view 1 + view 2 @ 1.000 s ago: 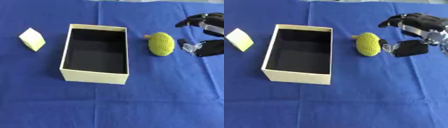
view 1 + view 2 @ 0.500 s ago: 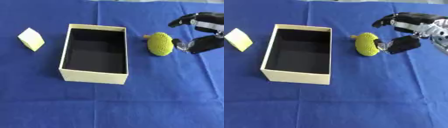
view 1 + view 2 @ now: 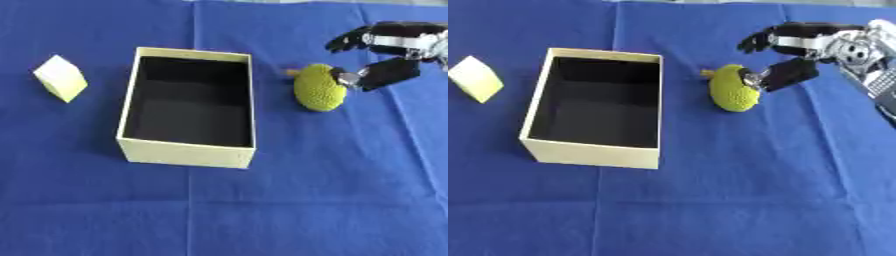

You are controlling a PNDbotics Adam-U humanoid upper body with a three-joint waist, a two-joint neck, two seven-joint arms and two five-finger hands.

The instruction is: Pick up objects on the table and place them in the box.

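A blue cloth [image 3: 262, 210] is covering the table. A pale yellow open box [image 3: 189, 150] with a dark interior is standing left of centre, and nothing is lying inside it. A small pale yellow block [image 3: 61, 77] is sitting tilted on the cloth, apart from the box on its left side. A bumpy yellow-green fruit [image 3: 319, 92], oval and with a short brownish stem pointing toward the box, is resting on the cloth just beside the box's right wall, not touching it.

The right hand [image 3: 798, 47] is reaching in from the right edge and is spreading open around the fruit: the thumb's tip is touching, or all but touching, the fruit's right side, while the fingers [image 3: 756, 42] are extending above and behind the fruit without closing on it. The fruit is lying on the cloth, not lifted. The left hand is showing in neither view.
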